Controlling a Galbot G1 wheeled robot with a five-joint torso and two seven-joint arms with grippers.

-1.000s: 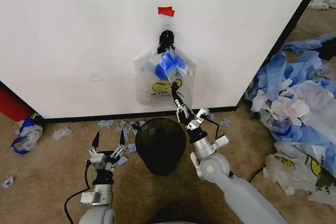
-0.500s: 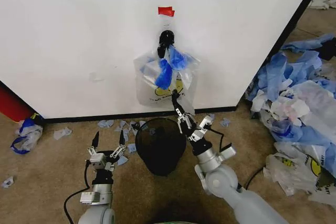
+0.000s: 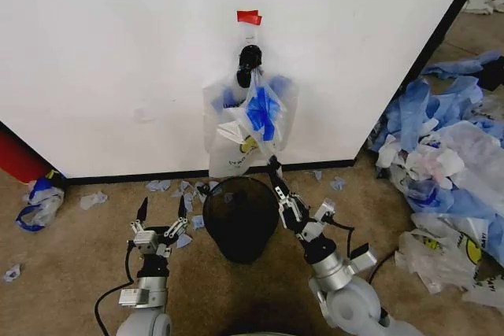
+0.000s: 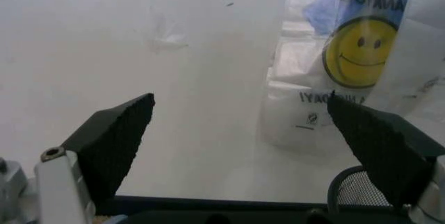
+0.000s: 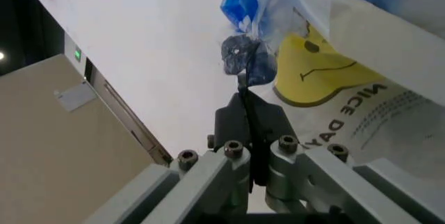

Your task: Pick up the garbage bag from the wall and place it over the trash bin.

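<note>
From the head view, the garbage bag (image 3: 250, 127) is hanging on the wall (image 3: 118, 53) from a black clip (image 3: 249, 58), just under a piece of red tape (image 3: 249, 16). The clip is keeping it up off the floor. The trash bin (image 3: 240, 216) is sitting right below the bag, so the bag has only a short way to go. The right gripper (image 3: 276, 172) is reaching up near the bottom edge of the bag. The left gripper (image 3: 162, 212) is waiting low beside the bin, with its fingers spread apart and holding nothing.

In the left wrist view, the bag's smiley face is hanging ahead, and the two black pads (image 4: 111, 140) are standing wide apart.

In the right wrist view, the right gripper's fingers (image 5: 251, 117) are pressed together with a thin strip of the bag between them. The rest of the bag is hanging just past the tips.
</note>
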